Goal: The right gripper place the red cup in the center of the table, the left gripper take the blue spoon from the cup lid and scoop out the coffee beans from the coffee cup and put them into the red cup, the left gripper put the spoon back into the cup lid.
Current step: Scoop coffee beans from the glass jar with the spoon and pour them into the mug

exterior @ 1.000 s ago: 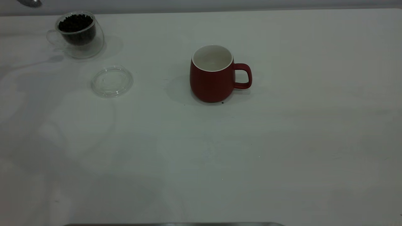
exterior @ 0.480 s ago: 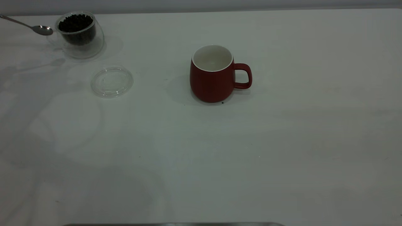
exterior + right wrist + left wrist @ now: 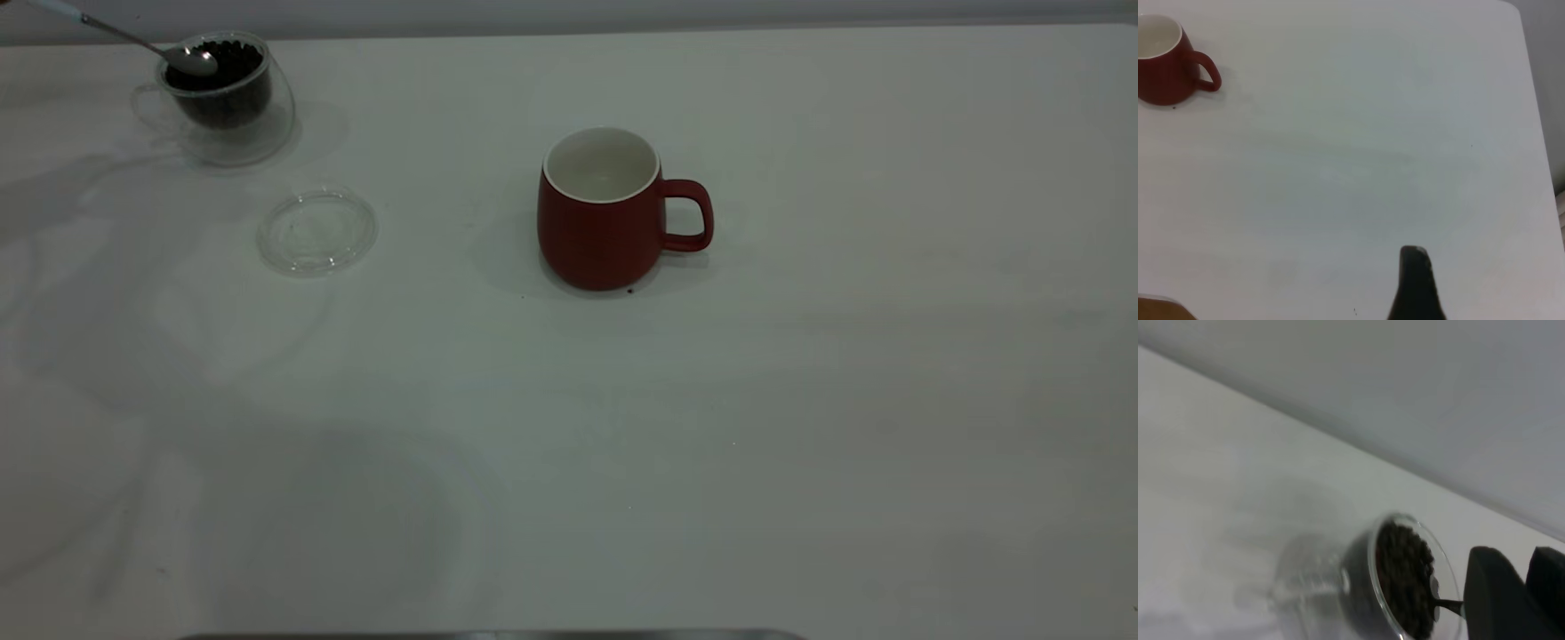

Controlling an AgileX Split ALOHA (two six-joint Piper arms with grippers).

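Spoon over the beans

The left claw point(image 3: 1515, 600) grips the blue spoon point(image 3: 133, 40), its bowl dipped onto the coffee beans point(image 3: 218, 64) in the coffee cup point(image 3: 227, 98); the red cup point(image 3: 605, 213) stands mid-table, rightward; the right claw's state cannot be told.

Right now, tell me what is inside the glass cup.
The glass cup holds a heap of dark coffee beans, and the spoon has its bowl resting on top of them. Whether the bowl has picked up any beans cannot be seen.
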